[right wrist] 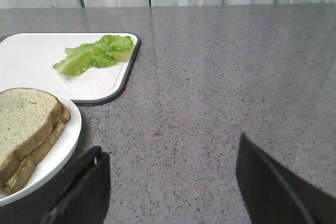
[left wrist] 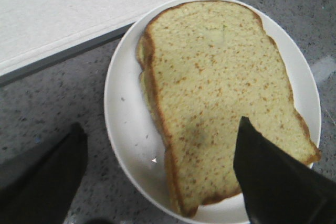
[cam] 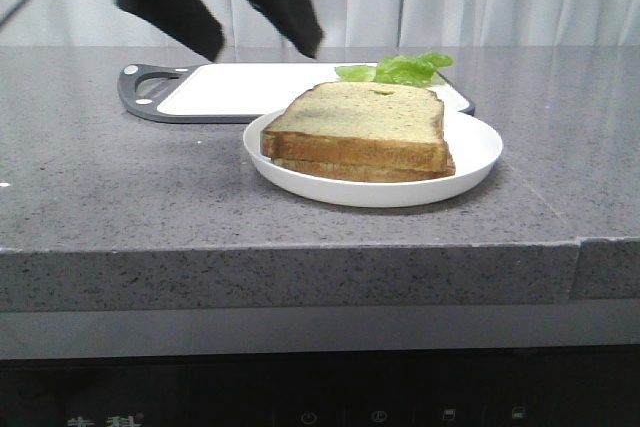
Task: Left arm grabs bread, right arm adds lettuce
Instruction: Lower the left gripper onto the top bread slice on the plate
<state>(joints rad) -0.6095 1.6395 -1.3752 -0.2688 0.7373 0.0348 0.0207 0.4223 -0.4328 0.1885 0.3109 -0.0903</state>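
Nothing was done yet — my left gripper (left wrist: 157, 174) hung spread above the bread (cam: 360, 127); my right gripper (right wrist: 170, 182) was released, the lettuce (right wrist: 94, 53) untouched on the far board (cam: 230, 92).

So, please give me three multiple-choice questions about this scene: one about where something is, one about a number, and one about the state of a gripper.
1. Where does the lettuce lie?
A. on the cutting board
B. on the plate
C. on the bare counter

2. How many bread slices are on the plate?
A. one
B. two
C. four

3. The left gripper is
A. shut on the bread
B. open above the bread
C. holding lettuce

Answers: 1 A, the leaf rests on the white board; 2 B, the front view shows two stacked slices; 3 B, its fingers are spread apart and hold nothing.
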